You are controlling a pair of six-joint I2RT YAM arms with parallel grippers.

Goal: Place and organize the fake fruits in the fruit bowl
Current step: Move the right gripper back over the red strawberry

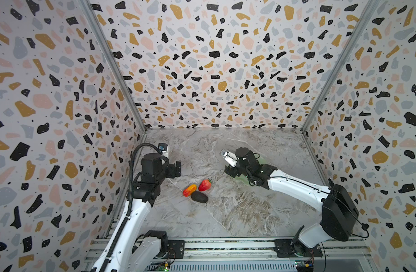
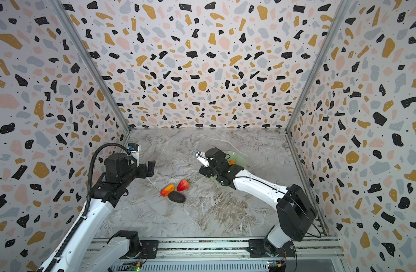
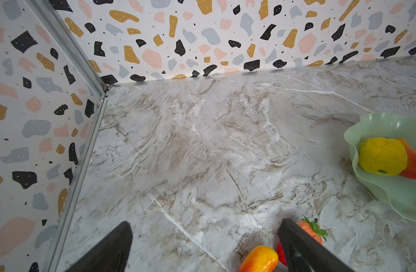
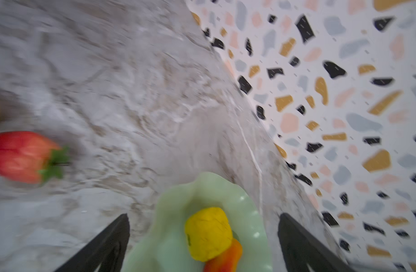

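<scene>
1. Release step: right gripper (image 4: 204,215) above the fruit bowl (image 4: 202,180), jaws spread, empty; yellow chunk (image 4: 208,233) and one mango (image 4: 225,259) inside.
2. The left gripper (image 3: 204,226) gapes empty.
3. Next, likely: fetch strawberry (image 1: 204,184), second mango (image 1: 189,189), avocado (image 1: 199,196), well apart from bowl.

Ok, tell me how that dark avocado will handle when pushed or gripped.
The avocado looks oval, so a push would probably roll or spin it. Its matte skin likely grips well. The mango beside it may get nudged.

Marble tabletop (image 1: 225,212) — terrazzo-print walls (image 1: 214,58) around, metal rail (image 1: 225,246) in front.
</scene>
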